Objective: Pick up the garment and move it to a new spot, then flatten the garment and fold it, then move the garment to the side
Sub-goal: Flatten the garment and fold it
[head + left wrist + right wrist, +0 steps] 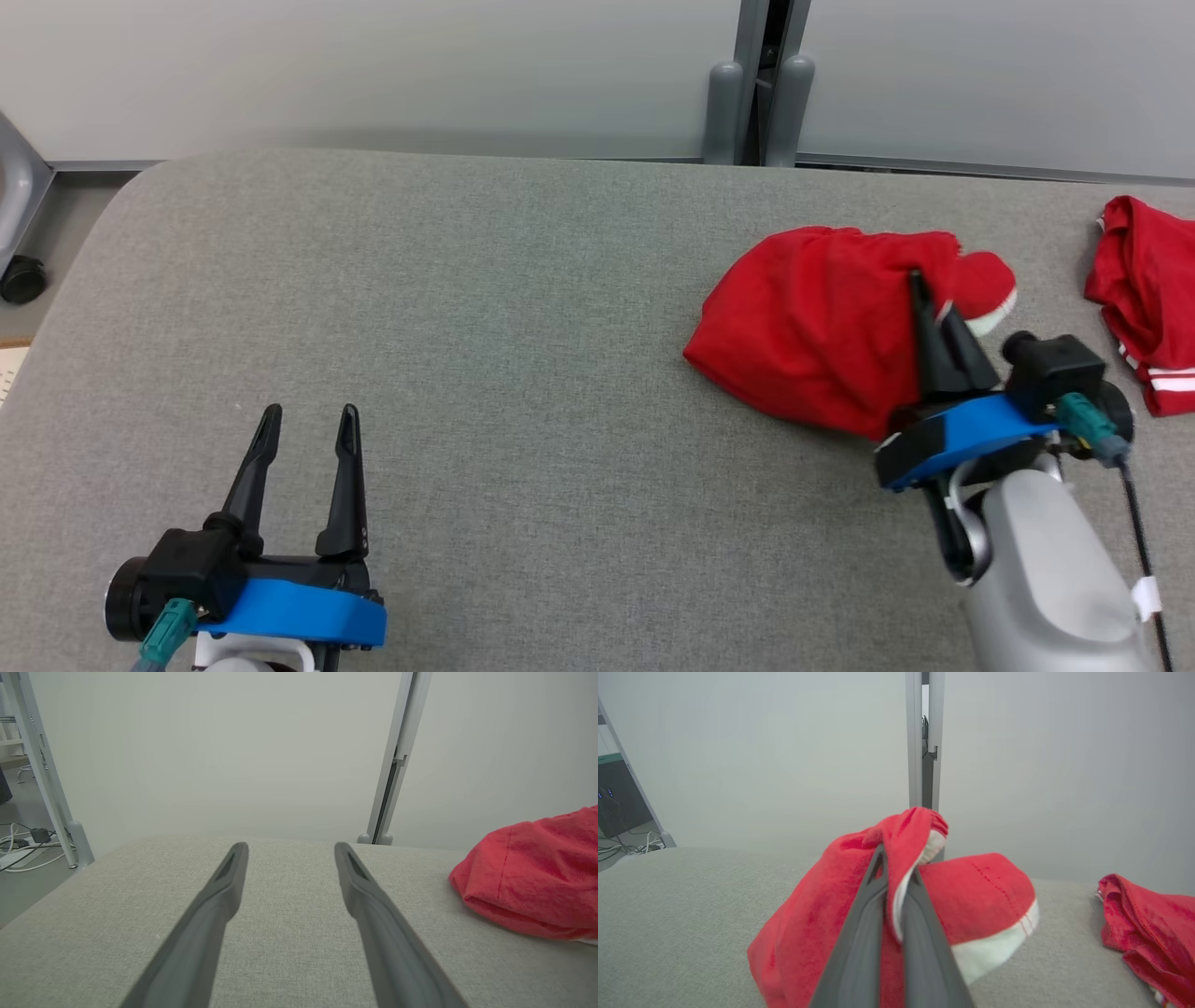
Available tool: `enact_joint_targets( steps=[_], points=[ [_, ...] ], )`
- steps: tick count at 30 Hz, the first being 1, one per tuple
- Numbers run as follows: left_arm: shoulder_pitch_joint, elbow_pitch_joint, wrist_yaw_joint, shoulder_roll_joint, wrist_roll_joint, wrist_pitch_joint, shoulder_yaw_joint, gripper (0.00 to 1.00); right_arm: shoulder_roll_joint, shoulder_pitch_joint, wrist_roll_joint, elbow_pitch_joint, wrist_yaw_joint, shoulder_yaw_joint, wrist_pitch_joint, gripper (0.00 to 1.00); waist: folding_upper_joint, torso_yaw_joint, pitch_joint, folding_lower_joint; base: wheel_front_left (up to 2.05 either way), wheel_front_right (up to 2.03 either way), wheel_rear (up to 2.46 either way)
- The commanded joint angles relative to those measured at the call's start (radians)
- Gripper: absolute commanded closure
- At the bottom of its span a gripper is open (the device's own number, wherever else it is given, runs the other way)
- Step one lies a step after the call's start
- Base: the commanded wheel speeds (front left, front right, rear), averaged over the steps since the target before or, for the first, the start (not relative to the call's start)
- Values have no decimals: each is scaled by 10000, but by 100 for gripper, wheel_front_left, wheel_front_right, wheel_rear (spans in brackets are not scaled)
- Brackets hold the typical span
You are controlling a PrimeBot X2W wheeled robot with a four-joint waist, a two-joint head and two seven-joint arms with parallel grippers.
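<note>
Pinching a raised fold of the red garment [822, 914] beside its white-trimmed edge, the right hand [896, 868] has its two dark fingers pressed together with cloth caught between them. A ridge of fabric bunches above the tips. In the head view this right hand [934, 299] bites into the right side of the heap, its fingers pointing up and slightly left. The pale forearm rises from the lower right corner with the wrist canted toward the garment [812, 317].

The cloth looks soft, light and limp, so it will likely sag and trail from the single pinch rather than lift as one piece. Whether the fingers hold one layer or several cannot be told. A hold near the trimmed hem seems sensible, since an edge gives something to pull straight when flattening.

The garment lies crumpled on the right half of the grey bench [523, 327]. A second red garment [1144, 280] with white stripes sits apart from it at the bench's right edge.

The left hand [311, 411] hovers above the bench at the lower left, fingers spread with nothing between them. It points away from the robot over bare bench, well apart from the heap.
</note>
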Motion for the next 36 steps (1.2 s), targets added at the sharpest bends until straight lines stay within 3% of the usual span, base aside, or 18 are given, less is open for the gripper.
enact_joint_targets(
  steps=[1,10,17,22,23,25,26,30,36],
  points=[
    [-20,26,20,32,-16,-27,-4,0,100,127,-117,-115,-4,185,-7,100,-1,26,-20,1,0,0,0],
    [-124,42,46,32,-116,-27,-180,0,375,114,69,-95,-4,3415,-8,100,-1,510,12,1,0,0,0],
    [-168,91,85,32,-256,-27,-390,0,433,36,271,1069,-4,6512,-7,100,-1,997,184,1,0,0,0],
    [-209,106,133,30,-342,-27,-509,0,466,5,775,1839,-4,8177,-9,100,-1,1220,262,1,0,0,0],
    [-206,113,136,32,-365,-27,-521,0,467,-12,902,1932,-4,8424,-9,89,-1,1242,271,1,0,0,0],
    [-190,119,167,32,-386,-27,-541,0,466,-70,1200,2002,-4,8725,-10,45,-1,1261,274,1,0,0,0],
    [-174,116,187,32,-383,-27,-543,0,469,-110,1322,1948,-4,8768,-9,0,-1,1255,273,1,0,0,0],
    [-60,109,233,31,-371,-27,-489,0,458,-191,1449,1496,-4,8428,-9,0,-1,1076,193,1,0,0,0],
    [29,82,225,31,-260,-27,-395,0,214,367,1074,9,-4,7059,-7,0,-1,731,-15,1,0,0,0]
  ],
)
